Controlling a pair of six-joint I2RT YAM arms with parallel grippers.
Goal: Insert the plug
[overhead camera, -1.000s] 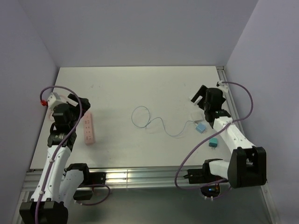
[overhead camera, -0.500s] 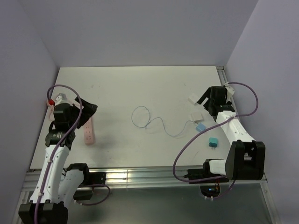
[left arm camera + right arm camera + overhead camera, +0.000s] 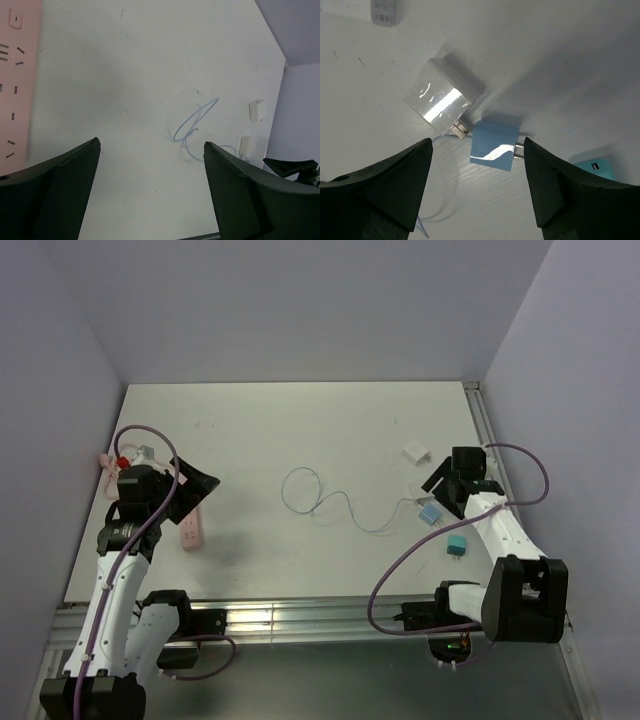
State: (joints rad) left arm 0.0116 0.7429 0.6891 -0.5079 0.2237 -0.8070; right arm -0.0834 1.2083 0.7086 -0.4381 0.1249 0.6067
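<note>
The plug (image 3: 457,128) is lying on the desk (image 3: 300,420) at 3 o'clock from its wire loop (image 3: 283,490), below the right gripper (image 3: 477,147), which is hanging spread. The left gripper (image 3: 151,144) is gaping too. It is probably light and slippery, so I'm favouring pinching the rigid head, not the floppy wire.

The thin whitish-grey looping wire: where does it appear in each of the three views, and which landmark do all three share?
Top external: the thin whitish-grey looping wire lies near the middle of the picture.
Left wrist: its narrow loop is a little right of centre.
Right wrist: only a short stretch shows, left of centre.
Shared landmark: the small flat white adapter is in all three.
</note>
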